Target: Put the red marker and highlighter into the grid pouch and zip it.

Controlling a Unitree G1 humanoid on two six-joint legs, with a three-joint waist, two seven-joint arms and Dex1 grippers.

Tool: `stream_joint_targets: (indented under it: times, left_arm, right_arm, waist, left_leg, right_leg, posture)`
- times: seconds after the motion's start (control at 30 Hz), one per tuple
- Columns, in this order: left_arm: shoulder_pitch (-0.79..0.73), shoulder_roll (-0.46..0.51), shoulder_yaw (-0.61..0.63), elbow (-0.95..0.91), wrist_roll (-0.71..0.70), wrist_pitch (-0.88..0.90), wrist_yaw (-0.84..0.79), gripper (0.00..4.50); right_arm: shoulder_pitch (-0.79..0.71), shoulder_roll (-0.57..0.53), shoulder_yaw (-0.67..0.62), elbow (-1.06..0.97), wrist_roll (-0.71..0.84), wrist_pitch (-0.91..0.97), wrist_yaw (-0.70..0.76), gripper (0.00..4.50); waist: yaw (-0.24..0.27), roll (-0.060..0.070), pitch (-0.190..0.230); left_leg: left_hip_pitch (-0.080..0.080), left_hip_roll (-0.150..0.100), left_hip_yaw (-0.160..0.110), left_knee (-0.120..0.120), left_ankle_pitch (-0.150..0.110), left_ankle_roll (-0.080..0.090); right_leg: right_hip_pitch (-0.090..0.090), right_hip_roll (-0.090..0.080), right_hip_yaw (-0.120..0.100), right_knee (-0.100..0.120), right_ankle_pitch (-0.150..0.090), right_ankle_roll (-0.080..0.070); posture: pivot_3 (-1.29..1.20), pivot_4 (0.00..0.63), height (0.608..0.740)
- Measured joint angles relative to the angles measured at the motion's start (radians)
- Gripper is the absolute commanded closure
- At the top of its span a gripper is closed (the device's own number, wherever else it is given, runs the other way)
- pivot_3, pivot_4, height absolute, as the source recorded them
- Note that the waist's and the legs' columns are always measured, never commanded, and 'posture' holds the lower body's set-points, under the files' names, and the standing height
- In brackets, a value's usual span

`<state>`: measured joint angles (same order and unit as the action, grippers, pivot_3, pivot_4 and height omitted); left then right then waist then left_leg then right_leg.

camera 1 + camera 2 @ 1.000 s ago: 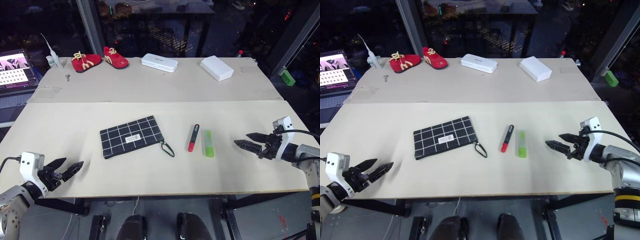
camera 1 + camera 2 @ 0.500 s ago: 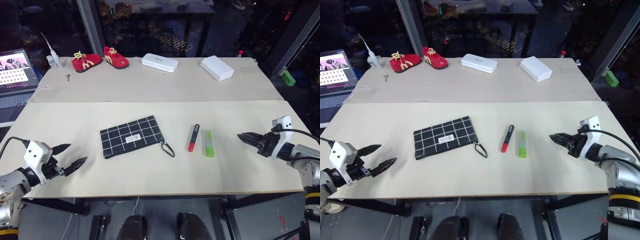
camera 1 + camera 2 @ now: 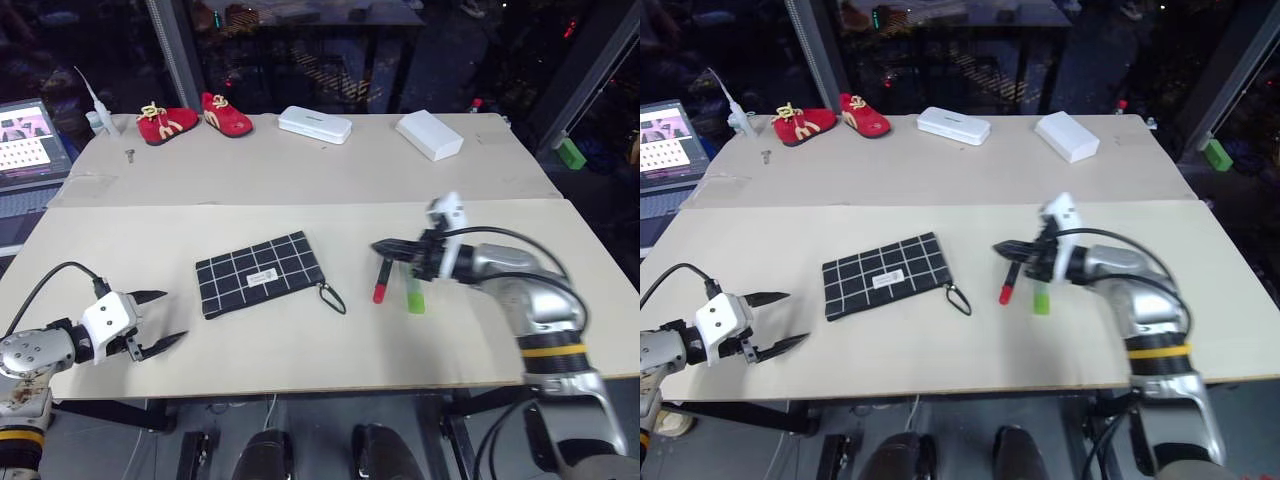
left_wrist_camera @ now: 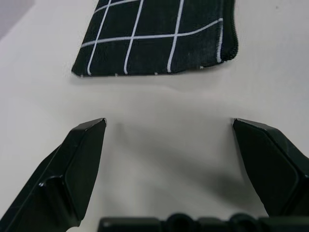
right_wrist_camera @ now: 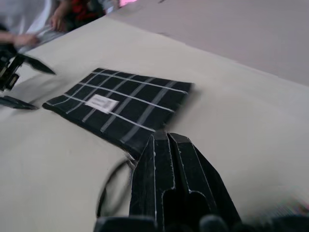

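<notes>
Black grid pouch (image 3: 260, 273) is lying flat mid-table, zipper loop facing the red marker (image 3: 384, 279) and highlighter (image 3: 415, 292) beside it. Right gripper (image 3: 386, 248), pinched closed and empty, is hovering over the marker; left gripper (image 3: 158, 318) is gaping wide, probably to brace the pouch.

1. Robotics lab or test bay, not a home.
2. Plain beige worktable (image 3: 300, 180) on a black metal frame.
3. Laptop (image 3: 30, 130) running beside it.
4. Dark glass partition (image 3: 330, 50) behind, with more benches beyond it.
</notes>
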<state>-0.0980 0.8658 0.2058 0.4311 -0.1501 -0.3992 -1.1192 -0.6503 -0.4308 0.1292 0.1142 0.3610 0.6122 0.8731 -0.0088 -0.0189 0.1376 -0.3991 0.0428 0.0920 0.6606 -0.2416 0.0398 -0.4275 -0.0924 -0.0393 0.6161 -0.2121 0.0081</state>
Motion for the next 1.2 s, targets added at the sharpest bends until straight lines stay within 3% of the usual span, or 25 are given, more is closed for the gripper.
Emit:
stream_joint_targets:
  times: [0.3, 0.87, 1.2]
  left_arm:
    - [-0.131, -0.03, -0.085, 0.085, 0.032, -0.077, 0.004, 0.0]
    - [-0.164, -0.047, -0.149, 0.075, 0.042, -0.079, 0.027, 0.0]
    - [-0.32, -0.096, -0.231, 0.316, 0.202, -0.432, 0.168, 0.0]
  right_arm:
    - [-0.167, 0.209, 0.161, 0.255, -0.191, -0.035, -0.138, 4.41]
    - [-0.199, 0.206, 0.302, 0.389, -0.413, -0.222, -0.09, 4.41]
    - [-0.205, 0.217, 0.286, 0.429, -0.429, -0.244, -0.09, 4.41]
  waist:
    - [0.004, 0.0, 0.0]
    - [-0.004, 0.0, -0.001]
    - [0.003, 0.002, -0.002]
  left_leg:
    - [-0.001, -0.001, 0.004, 0.0, 0.001, -0.001]
    - [0.005, -0.001, 0.005, 0.0, 0.001, -0.002]
    - [0.01, -0.001, 0.006, 0.0, 0.002, -0.003]
  right_leg:
    - [0.0, 0.001, -0.002, 0.008, 0.0, 0.0]
    - [0.004, 0.001, -0.002, 0.008, -0.001, 0.001]
    - [0.006, 0.0, -0.001, 0.01, -0.002, -0.001]
  posture:
    - [0.0, 0.15, 0.74]
    - [0.0, 0.15, 0.74]
    - [0.0, 0.15, 0.74]
